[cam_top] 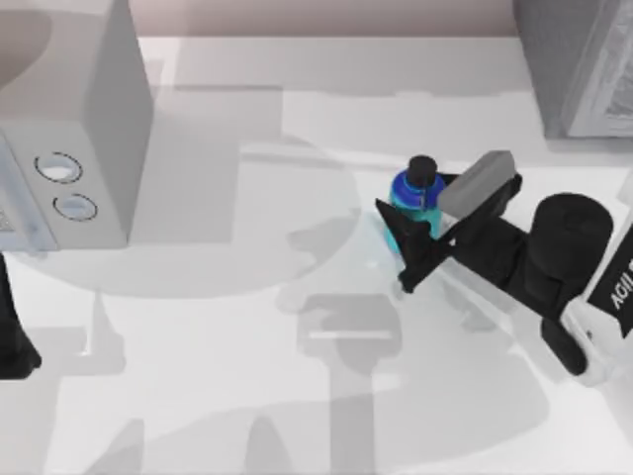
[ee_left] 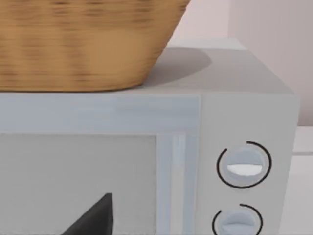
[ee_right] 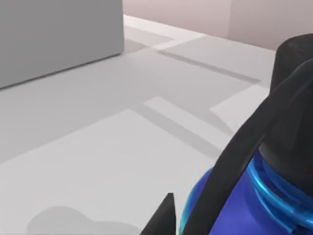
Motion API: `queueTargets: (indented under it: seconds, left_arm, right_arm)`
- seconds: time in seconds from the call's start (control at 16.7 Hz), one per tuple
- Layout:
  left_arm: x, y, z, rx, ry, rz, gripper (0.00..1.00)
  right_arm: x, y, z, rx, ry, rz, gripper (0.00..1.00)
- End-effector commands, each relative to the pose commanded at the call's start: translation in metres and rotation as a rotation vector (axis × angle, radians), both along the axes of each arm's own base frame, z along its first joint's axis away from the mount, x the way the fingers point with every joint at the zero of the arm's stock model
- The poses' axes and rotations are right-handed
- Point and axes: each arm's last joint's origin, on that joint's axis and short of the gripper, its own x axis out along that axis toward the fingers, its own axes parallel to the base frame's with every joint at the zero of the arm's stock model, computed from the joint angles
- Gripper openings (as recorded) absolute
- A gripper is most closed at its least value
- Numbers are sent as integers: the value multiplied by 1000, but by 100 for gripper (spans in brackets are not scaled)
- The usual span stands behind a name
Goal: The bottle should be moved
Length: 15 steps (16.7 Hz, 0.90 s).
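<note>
Clamped around the bottle, my right gripper has its black fingers on either side of the turquoise body, just under the darker blue shoulder, and as far as I can judge from above they are pressed against it. The bottle stands upright on the white table, well to the right of the grey microwave and clear of it. In the right wrist view the bottle's black strap crosses in front of the blue shoulder, with the round black cap above.

I'd expect this bottle to be light and rigid, a smooth glossy cylinder that could slip or twist if I squeeze too gently. The straight body wall is the right place to hold; the cap is too small and the shoulder tapers.

My left arm is parked beside the microwave, at its front; I cannot tell how its fingers stand. Its wrist camera looks at the microwave's matte door, two round knobs and a woven wicker basket sitting on top.
</note>
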Motion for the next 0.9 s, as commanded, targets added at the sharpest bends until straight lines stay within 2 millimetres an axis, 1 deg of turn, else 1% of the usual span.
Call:
queueTargets:
  seconds: [0.24, 0.3, 0.72, 0.9]
  left_arm:
    - [0, 0, 0, 0, 0, 0, 100]
    - [0, 0, 0, 0, 0, 0, 100]
    - [0, 0, 0, 0, 0, 0, 100]
    - [0, 0, 0, 0, 0, 0, 100]
  right_arm:
    - [0, 0, 0, 0, 0, 0, 2]
    - [0, 0, 0, 0, 0, 0, 0]
    - [0, 0, 0, 0, 0, 0, 0]
    - [2, -5, 0, -6, 1, -2, 0]
